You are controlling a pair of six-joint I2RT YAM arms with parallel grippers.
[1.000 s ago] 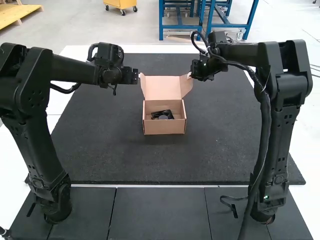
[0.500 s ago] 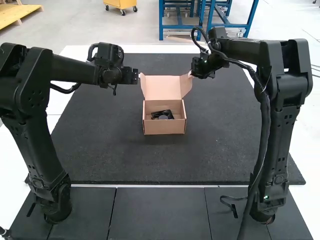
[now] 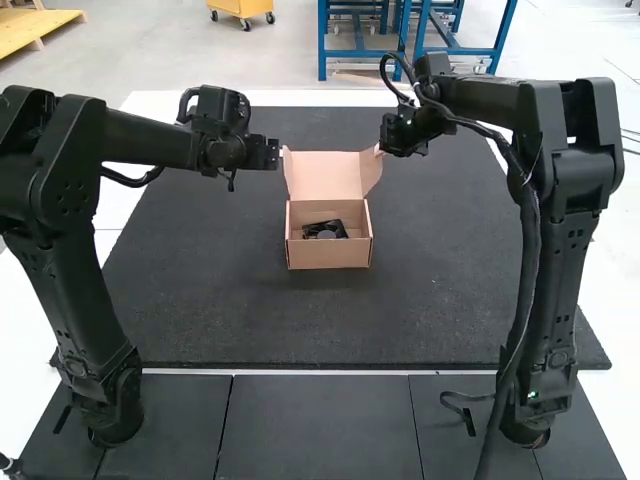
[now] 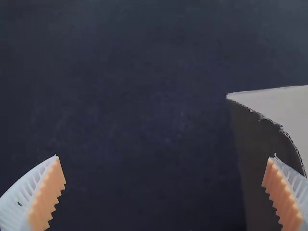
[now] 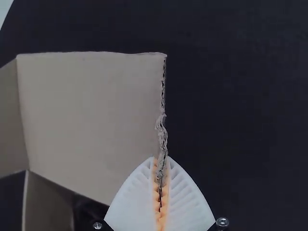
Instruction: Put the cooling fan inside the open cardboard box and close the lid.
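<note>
Over the last second the right gripper (image 5: 160, 166), clenched on the torn edge of the lid's side flap (image 3: 373, 170), has edged slightly inward. The left gripper (image 4: 162, 162) stays spread wide just beside the opposite flap. The black cooling fan (image 3: 325, 231) lies inside the open brown cardboard box (image 3: 328, 254). The box stands midway across the black rubber mat (image 3: 200, 290), nearer its far edge, and the mat lies on a white table (image 3: 615, 300).
</note>
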